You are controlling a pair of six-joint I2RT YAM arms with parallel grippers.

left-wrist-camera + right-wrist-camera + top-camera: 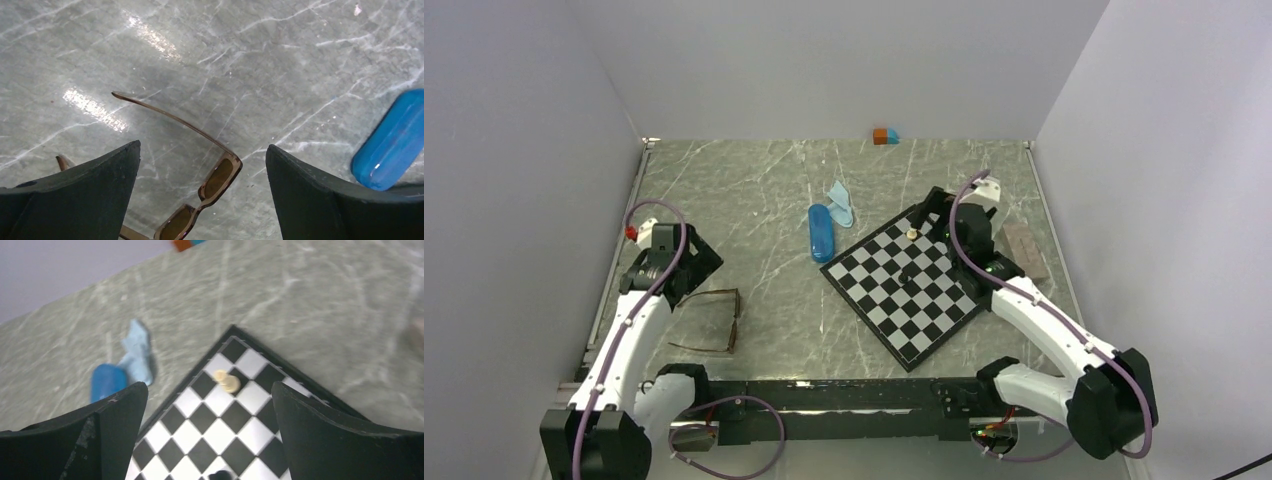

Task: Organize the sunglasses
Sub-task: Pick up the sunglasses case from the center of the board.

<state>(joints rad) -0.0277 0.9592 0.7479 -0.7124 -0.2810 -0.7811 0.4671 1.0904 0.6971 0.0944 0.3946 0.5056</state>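
Note:
The brown-framed sunglasses [711, 320] lie open on the marble table at the front left, temples pointing left. In the left wrist view their lenses [210, 187] sit low between my fingers, one long temple running up-left. My left gripper [696, 272] hovers just above and behind them, open and empty; it also shows in the left wrist view [203, 147]. My right gripper [932, 218] is open and empty over the far corner of the chessboard; it also shows in the right wrist view [210, 386]. The purple pair is out of view.
A blue capsule case [821, 232] lies mid-table, with a light-blue cloth [840, 200] behind it. A tilted chessboard [944, 315] holds a cream pawn [912, 232] and a black piece [907, 275]. A brown block [1027, 250] lies right; a small orange-blue block [885, 136] at the back wall.

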